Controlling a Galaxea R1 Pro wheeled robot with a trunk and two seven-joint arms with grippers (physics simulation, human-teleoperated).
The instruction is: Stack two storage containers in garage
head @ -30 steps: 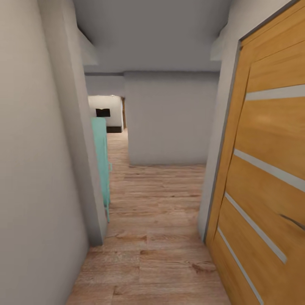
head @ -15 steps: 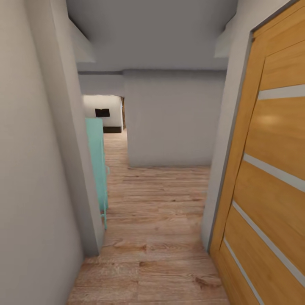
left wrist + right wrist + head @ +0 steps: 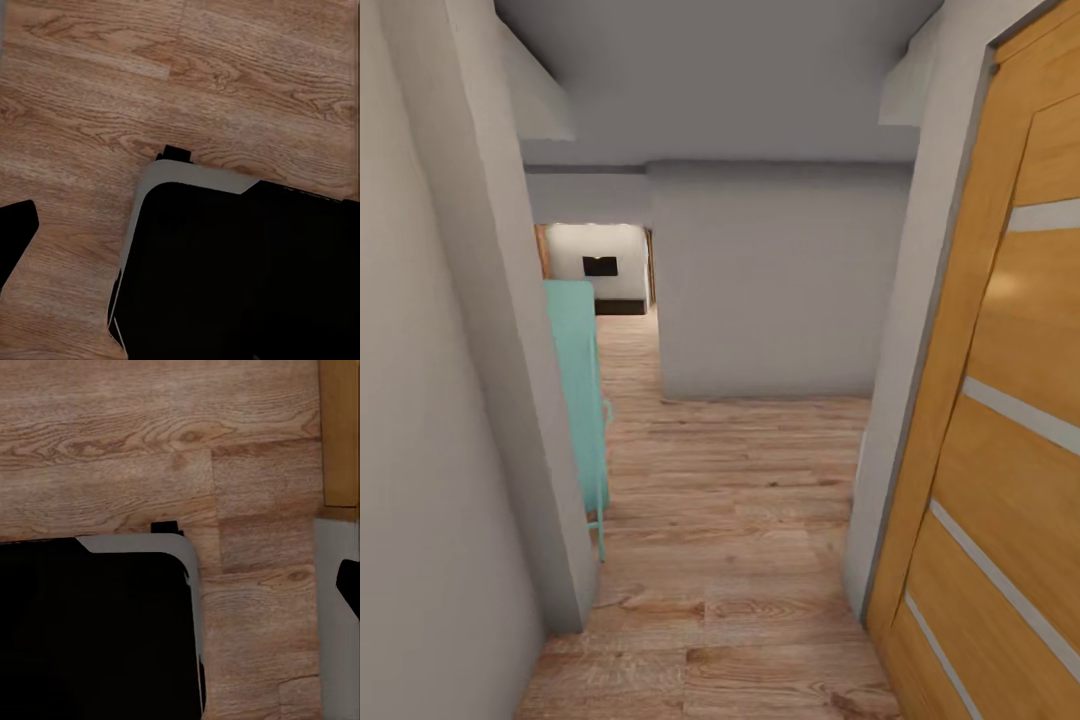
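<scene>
Head down hallway; wrists over plank floor

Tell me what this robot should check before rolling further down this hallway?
1. Path ahead: light wood-plank floor is bare up to the grey facing wall: ok.
2. Right side: orange wooden door with pale stripes is very close: not ok.
3. Left side: turquoise folded ironing board juts past the grey left wall corner: not ok.
4. Red-orange containers aboard: cannot tell.
5. End effectors open or shut: cannot tell.
6. Dark robot base on level planks: ok.
</scene>
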